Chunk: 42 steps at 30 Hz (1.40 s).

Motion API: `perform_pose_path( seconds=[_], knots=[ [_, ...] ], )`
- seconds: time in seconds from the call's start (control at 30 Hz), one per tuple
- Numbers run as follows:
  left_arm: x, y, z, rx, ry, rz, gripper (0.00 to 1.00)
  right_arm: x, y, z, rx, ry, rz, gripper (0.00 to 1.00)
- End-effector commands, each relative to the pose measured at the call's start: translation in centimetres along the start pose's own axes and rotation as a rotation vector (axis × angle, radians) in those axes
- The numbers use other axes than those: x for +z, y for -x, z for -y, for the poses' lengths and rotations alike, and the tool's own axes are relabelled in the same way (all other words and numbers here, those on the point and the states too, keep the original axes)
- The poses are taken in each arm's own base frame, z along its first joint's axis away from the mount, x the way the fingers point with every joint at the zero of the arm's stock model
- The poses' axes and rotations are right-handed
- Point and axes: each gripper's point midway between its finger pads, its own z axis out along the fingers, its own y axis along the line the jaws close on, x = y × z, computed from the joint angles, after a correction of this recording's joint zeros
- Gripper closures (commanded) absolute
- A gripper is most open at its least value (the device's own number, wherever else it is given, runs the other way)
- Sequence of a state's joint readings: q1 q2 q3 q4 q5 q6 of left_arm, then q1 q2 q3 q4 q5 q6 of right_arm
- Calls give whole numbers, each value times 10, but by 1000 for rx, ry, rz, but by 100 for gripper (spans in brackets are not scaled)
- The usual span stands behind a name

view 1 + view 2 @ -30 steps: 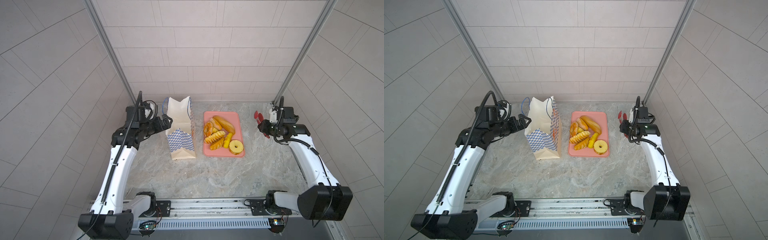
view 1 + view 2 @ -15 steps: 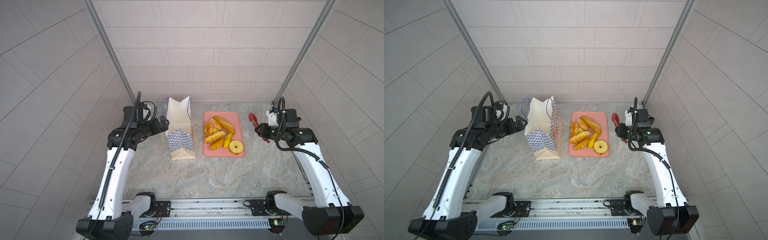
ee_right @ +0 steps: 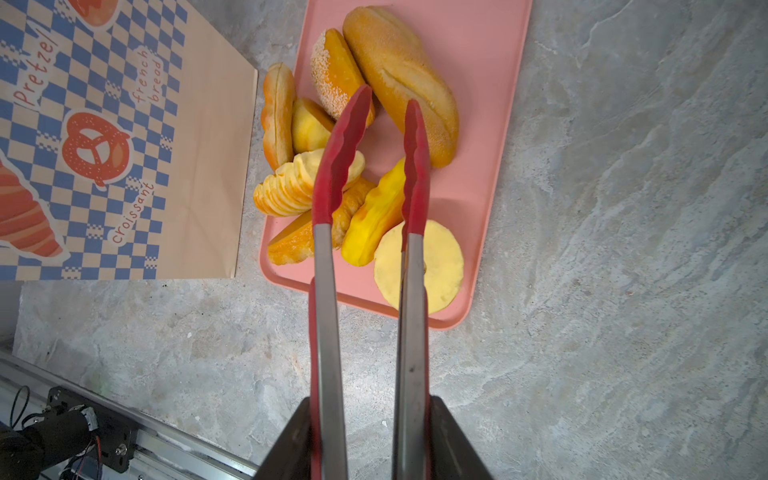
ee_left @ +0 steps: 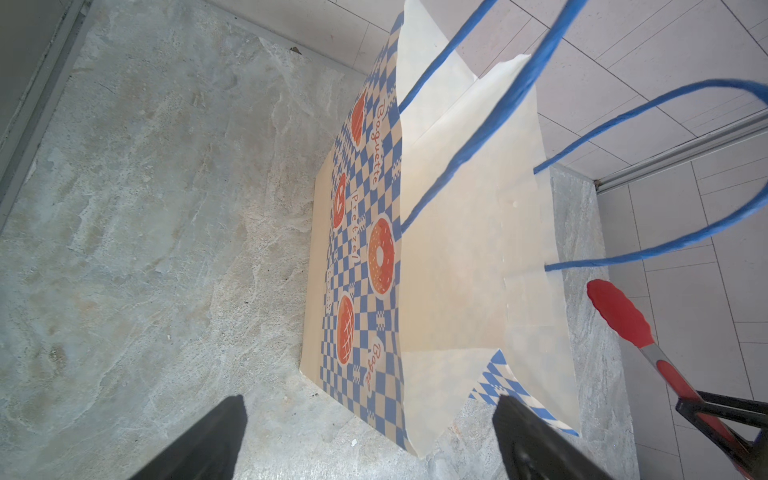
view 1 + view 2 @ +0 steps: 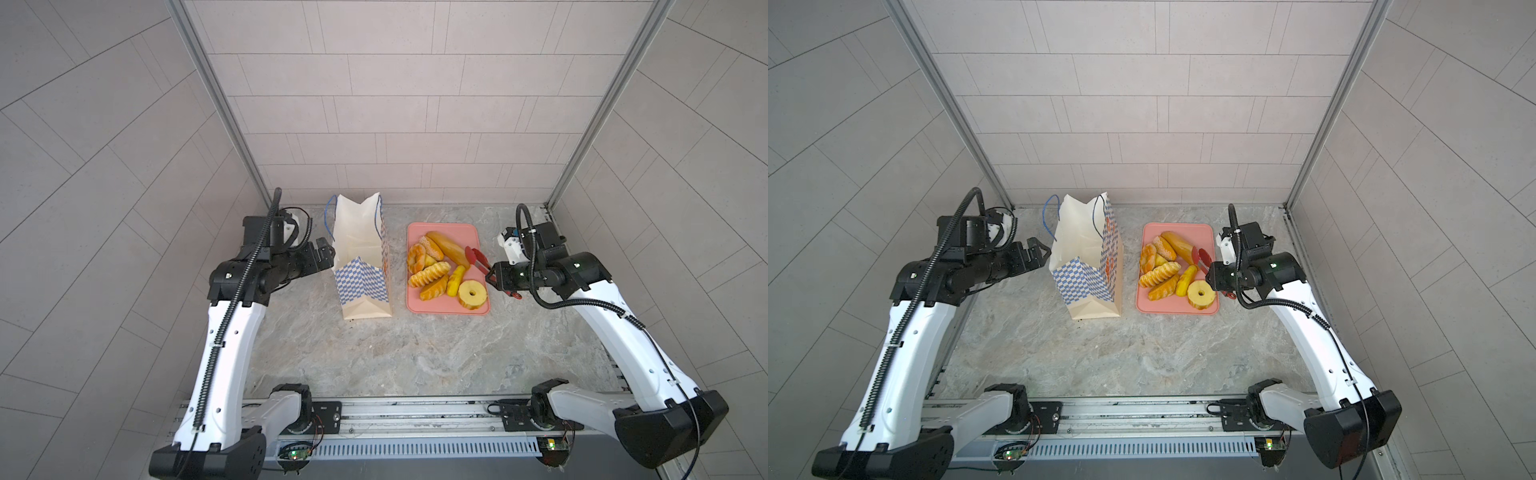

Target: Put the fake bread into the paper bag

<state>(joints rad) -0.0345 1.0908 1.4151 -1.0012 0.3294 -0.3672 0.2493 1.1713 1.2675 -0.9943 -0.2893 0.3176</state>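
Right wrist view: my right gripper (image 3: 370, 419) is clamped on the red tongs (image 3: 330, 187), tips apart above the fake bread (image 3: 399, 79) on the pink tray (image 3: 494, 104); arm's swung in since a second ago. My left gripper (image 4: 370, 415) gapes beside the paper bag (image 4: 457, 249), printed "Pretzel", "croissant", "french bread".

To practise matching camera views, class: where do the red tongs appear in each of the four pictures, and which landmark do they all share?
Top view: red tongs over the pink tray's right side, beside the bread.
Top view: same place, over the tray.
Left wrist view: one red tip beyond the paper bag.
Right wrist view: reaching from the right gripper over the bread.
Shared landmark: the paper bag.
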Motion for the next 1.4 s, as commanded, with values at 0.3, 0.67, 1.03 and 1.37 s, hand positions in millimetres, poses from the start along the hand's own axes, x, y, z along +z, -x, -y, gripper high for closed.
perform_pose_path(
  seconds=[0.3, 0.67, 1.03, 1.37],
  knots=[
    [2, -3, -3, -29, -3, 10, 0, 20, -14, 10, -14, -51, -55, 58],
    [6, -8, 0, -16, -37, 13, 0, 23, -38, 33, 20, -149, -82, 56],
    [16, -8, 1, -10, -54, 6, 0, 14, -62, 43, 46, -171, -120, 53],
    [20, -7, 1, -15, -63, 9, 0, 3, -76, 36, 37, -159, -151, 50]
  ],
)
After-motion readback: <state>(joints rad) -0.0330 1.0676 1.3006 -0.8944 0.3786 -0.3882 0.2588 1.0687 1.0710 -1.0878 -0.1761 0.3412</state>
